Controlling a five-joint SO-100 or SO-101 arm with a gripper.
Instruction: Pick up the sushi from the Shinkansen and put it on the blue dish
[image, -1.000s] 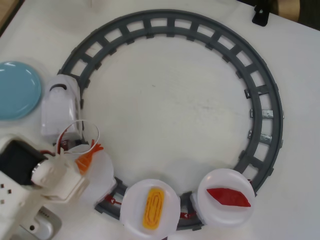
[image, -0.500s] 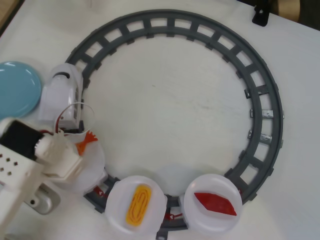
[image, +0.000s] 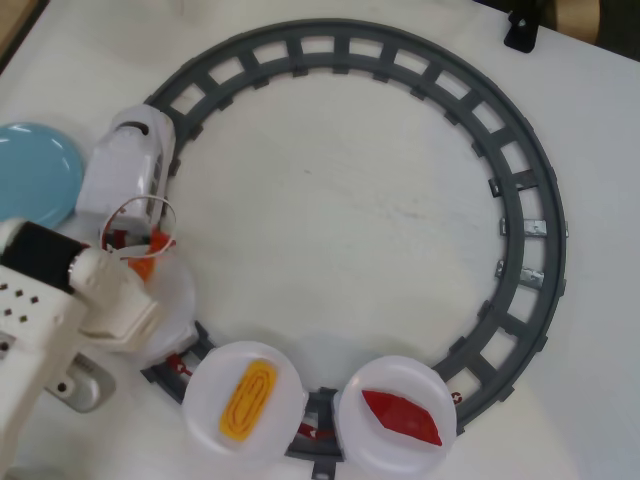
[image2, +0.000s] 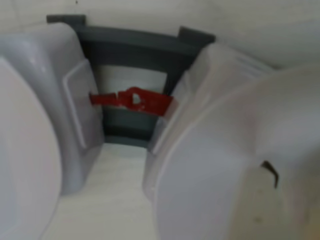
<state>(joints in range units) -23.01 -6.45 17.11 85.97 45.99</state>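
In the overhead view the white Shinkansen (image: 128, 165) stands on the left of the grey ring track (image: 520, 200). Behind the engine, its first car's white plate (image: 178, 295) carries the orange sushi (image: 158, 242). My gripper (image: 148, 255) reaches in from the lower left and sits right over the sushi, which shows orange past the upper right edge of the gripper. My white arm hides the fingers. The blue dish (image: 30, 175) lies at the left edge, beside the engine. The wrist view shows only two white cars (image2: 45, 125) joined by a red coupler (image2: 132, 100); no sushi there.
Two more car plates sit at the bottom of the track, one with a yellow egg piece (image: 247, 398), one with a red tuna piece (image: 402, 417). A grey part of my gripper is at lower left. A black object (image: 522, 30) stands at the top right.
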